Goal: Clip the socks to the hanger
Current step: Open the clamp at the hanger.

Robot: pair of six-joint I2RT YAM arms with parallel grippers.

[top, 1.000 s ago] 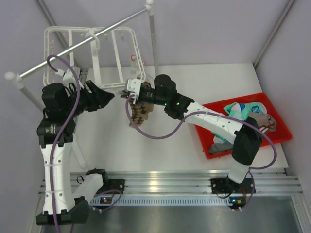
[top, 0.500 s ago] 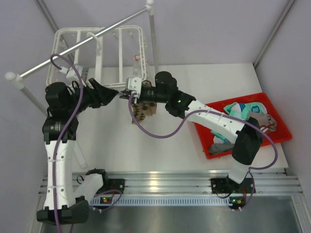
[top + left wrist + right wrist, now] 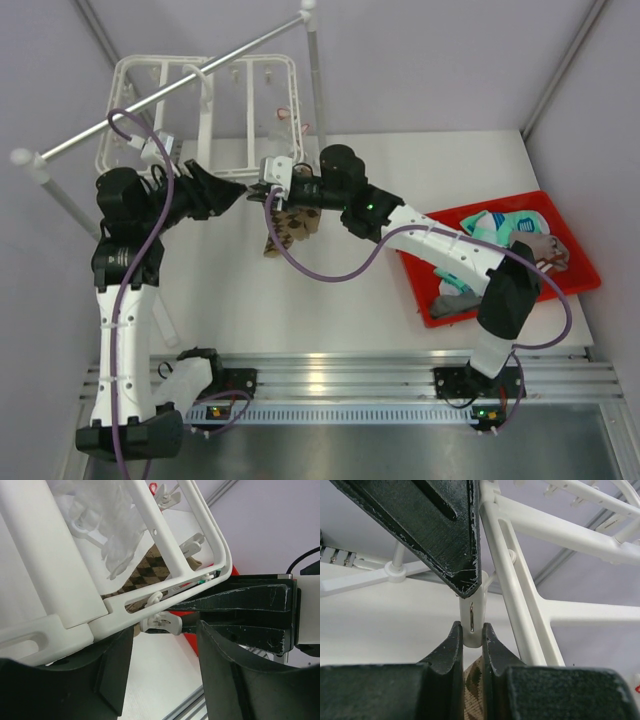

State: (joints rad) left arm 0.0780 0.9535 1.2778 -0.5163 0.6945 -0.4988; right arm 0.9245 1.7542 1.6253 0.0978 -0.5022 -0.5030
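The white hanger [image 3: 205, 105] hangs from the rail at the back left. My right gripper [image 3: 272, 196] is shut on a white clip on the hanger, and a brown-and-tan checkered sock [image 3: 286, 228] dangles below it. In the right wrist view the sock [image 3: 476, 692] hangs behind the fingers, and a white clip [image 3: 472, 622] on the hanger frame [image 3: 520, 605] rests between the fingertips of the right gripper [image 3: 471, 629]. My left gripper [image 3: 238, 190] is open, facing the right one. In the left wrist view the left gripper [image 3: 165, 636] has that clip [image 3: 162, 624] just at its fingertips.
A red tray [image 3: 592, 272] at the right holds teal-and-white socks [image 3: 495, 225] and a grey sock [image 3: 455, 290]. The grey metal rail [image 3: 170, 92] slants across the back on white posts [image 3: 316, 85]. Purple cables loop off both arms.
My left gripper has moved right, close to the right gripper's tip. The hanger has swung back and to the right. The right gripper still holds the white clip.
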